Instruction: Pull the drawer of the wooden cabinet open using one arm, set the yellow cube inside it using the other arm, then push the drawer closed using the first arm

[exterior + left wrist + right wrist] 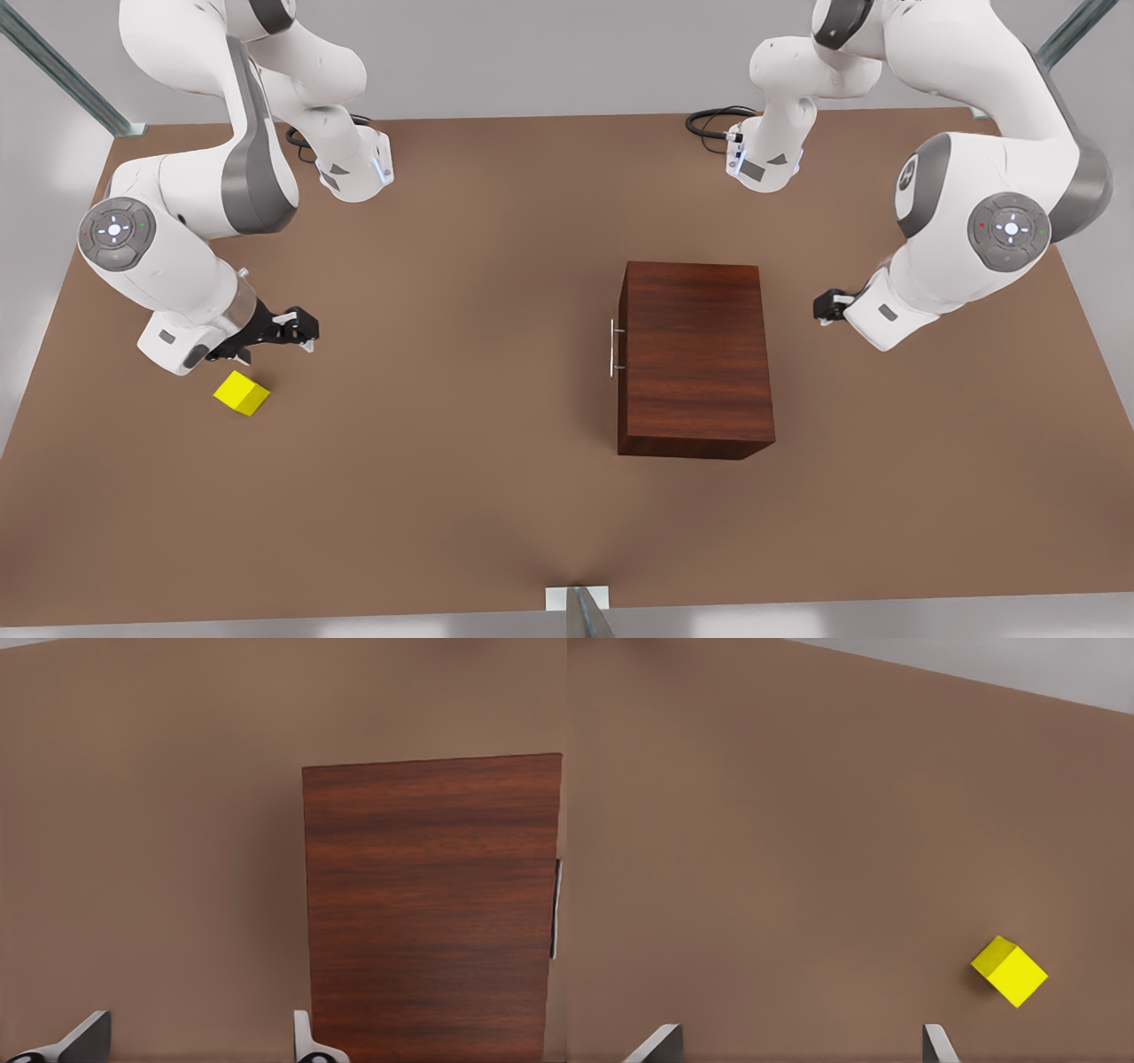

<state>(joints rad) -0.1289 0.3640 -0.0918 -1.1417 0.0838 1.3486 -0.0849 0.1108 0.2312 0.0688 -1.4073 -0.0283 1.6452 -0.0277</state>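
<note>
The wooden cabinet (695,354) (430,904) stands right of centre on the brown table. Its drawer is pushed in flush, and the silver handle (612,348) (555,908) faces the front view's left. The yellow cube (241,392) (1010,972) lies on the table at the front view's left. My right gripper (301,332) (799,1047) hovers open just behind and above the cube, holding nothing. My left gripper (828,306) (199,1045) is open and empty off the cabinet's side opposite the handle, apart from it.
Both arm bases (354,164) (762,159) stand at the table's back edge, with black cables (713,120) beside them. A metal post (580,607) rises at the front edge. Bare table (461,354) stretches between cube and cabinet.
</note>
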